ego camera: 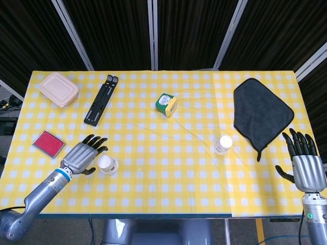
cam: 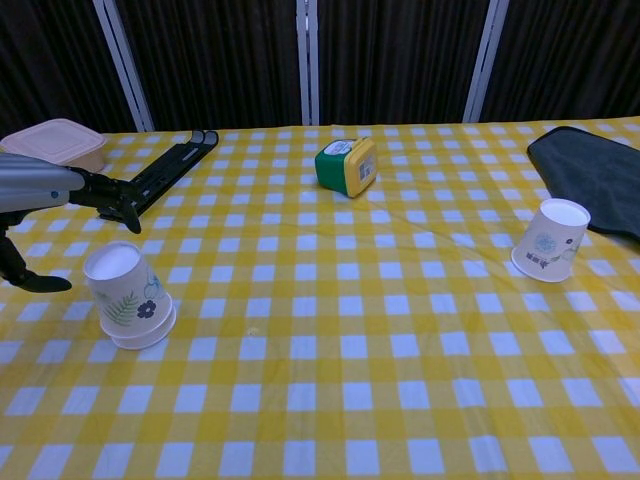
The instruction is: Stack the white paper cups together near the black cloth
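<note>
Beige lidded box (ego camera: 59, 89), black folded stand (ego camera: 100, 99), green tin on its side (ego camera: 166, 104), red pad (ego camera: 48, 143)

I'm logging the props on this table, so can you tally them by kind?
Paper cups: 3, two stacked at left, one by the cloth
Black cloth: 1
Green tub: 1
Beige box: 1
Black stand: 1
Red pad: 1
Total: 8

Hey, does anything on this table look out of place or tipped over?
Yes. The green container near the table's middle lies on its side. The two stacked cups sit by the left hand, far from the black cloth, and the stack leans a little. A third cup stands alone beside the cloth.
</note>
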